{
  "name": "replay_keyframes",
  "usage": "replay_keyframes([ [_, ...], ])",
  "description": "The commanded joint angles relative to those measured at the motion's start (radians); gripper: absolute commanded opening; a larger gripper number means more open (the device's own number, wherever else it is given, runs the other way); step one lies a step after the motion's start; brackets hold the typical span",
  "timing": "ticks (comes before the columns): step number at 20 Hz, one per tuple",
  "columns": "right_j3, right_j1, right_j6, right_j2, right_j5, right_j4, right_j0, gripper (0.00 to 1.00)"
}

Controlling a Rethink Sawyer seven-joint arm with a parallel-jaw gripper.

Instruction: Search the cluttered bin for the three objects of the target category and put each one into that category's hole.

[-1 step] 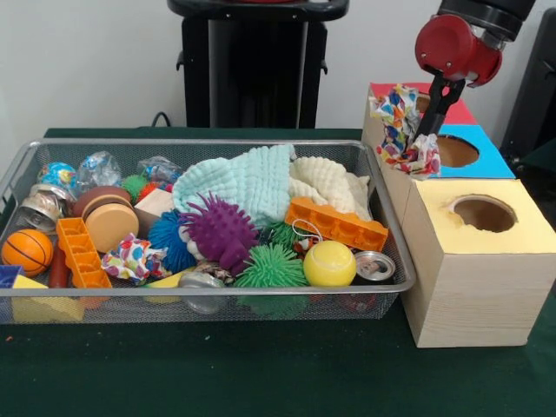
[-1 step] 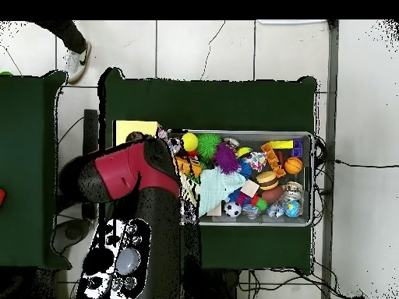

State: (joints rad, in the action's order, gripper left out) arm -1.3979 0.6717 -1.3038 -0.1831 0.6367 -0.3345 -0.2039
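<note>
My gripper (image 1: 423, 137) hangs over the row of wooden boxes at the right, between the red-topped box (image 1: 387, 89) and the blue-topped box (image 1: 491, 163). It is shut on a piece of multicoloured patterned paper (image 1: 395, 113), which bunches up beside the fingers and drapes over the box edge next to the blue box's hole (image 1: 457, 151). The red box's hole is hidden behind the gripper and paper. A similar piece of patterned paper (image 1: 132, 258) lies at the front left of the wire bin (image 1: 217, 143). In the overhead view the arm (image 2: 128, 175) covers the gripper and most of the boxes.
The bin also holds a teal cloth (image 1: 239, 178), a cream cloth (image 1: 328, 181), spiky balls, orange bricks (image 1: 334, 223), a yellow ball (image 1: 329, 263) and cans. A yellow-topped box (image 1: 521, 234) with its hole (image 1: 484, 213) stands nearest. A person's shoe (image 2: 79, 58) shows at the overhead's top left.
</note>
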Motion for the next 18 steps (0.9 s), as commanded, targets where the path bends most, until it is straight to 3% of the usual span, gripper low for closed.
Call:
replay_keyframes([
  [1, -0.091, -0.032, -0.266, 0.005, -0.004, 0.041, 0.003, 0.0],
  [6, -0.105, -0.029, -0.194, 0.03, -0.034, 0.028, 0.044, 0.0],
  [10, -0.127, -0.033, -0.102, 0.088, -0.088, 0.017, 0.118, 0.0],
  [18, -0.152, -0.038, -0.053, 0.164, -0.15, 0.009, 0.218, 0.0],
])
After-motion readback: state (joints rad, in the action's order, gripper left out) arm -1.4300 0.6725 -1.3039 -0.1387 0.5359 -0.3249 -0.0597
